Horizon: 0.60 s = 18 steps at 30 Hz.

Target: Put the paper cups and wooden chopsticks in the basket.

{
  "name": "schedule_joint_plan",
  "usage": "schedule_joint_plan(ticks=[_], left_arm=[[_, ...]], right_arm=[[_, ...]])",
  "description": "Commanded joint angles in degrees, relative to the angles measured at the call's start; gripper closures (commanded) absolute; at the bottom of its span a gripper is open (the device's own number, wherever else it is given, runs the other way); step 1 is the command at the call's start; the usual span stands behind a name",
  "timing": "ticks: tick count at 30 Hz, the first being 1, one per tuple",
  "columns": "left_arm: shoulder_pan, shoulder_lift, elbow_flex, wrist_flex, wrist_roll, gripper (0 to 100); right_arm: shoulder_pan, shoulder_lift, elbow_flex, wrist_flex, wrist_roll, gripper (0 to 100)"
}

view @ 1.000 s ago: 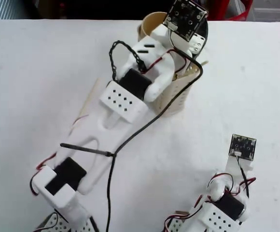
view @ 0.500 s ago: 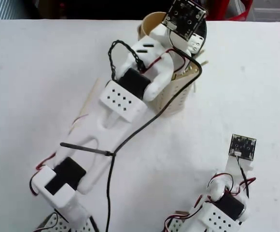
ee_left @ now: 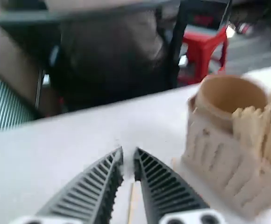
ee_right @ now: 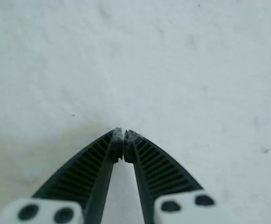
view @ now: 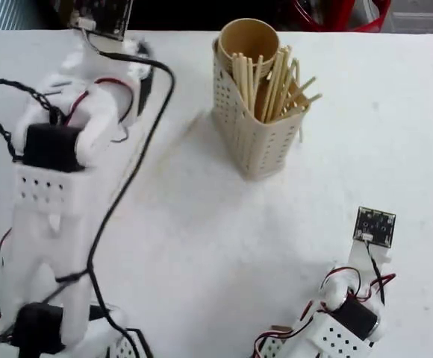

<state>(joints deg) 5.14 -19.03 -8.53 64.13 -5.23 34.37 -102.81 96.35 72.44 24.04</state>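
Observation:
The perforated cream basket [view: 260,142] stands at the back middle of the table. A paper cup [view: 248,41] sits in its far end, and several wooden chopsticks [view: 276,74] lean in it beside the cup. The left wrist view has the basket [ee_left: 219,158] and cup [ee_left: 229,95] off to one side. My left gripper [ee_left: 128,156] is over the table's back left, open by a narrow gap and holding nothing. One chopstick [ee_left: 131,205] lies on the table under that gap. My right gripper [ee_right: 123,133] is shut and empty above bare table at the front right.
The left arm [view: 52,149] and its black cable [view: 127,186] stretch along the table's left side. The right arm [view: 351,317] sits at the front right corner. Beyond the far table edge are a red stool [ee_left: 205,44] and dark furniture.
The left arm has swung from over the basket to the table's left side, uncovering the cup and chopsticks in the basket. The right arm has not moved.

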Motion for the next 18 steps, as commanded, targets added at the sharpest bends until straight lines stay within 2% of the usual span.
schedule_joint_plan(ticks=[1,5,8,10,14,16,18], left_arm=[[-10.2,-0.2,22.2,-3.7,1.3,93],[-12.6,2.5,41.2,-20.7,6.9,93],[-12.9,3.2,47.6,-31.5,5.4,93],[-12.9,3.7,50.2,-35.0,3.6,93],[-12.8,3.6,53.4,-38.7,2.3,93],[-12.9,3.6,53.6,-39.2,2.3,93],[-13.1,3.6,53.5,-39.6,2.2,93]], right_arm=[[-0.5,-0.4,0.5,0.3,0.3,98.0],[-0.5,-0.4,0.5,0.3,0.4,98.0],[-1.9,-0.5,0.5,0.1,0.8,98.0],[-5.8,-0.5,0.4,-2.2,5.0,97.8],[-7.5,-0.5,-0.3,-11.9,20.7,98.0],[-8.7,-0.4,-1.7,-21.1,19.9,97.8],[-10.9,-0.3,-2.7,-27.6,13.5,97.5]])
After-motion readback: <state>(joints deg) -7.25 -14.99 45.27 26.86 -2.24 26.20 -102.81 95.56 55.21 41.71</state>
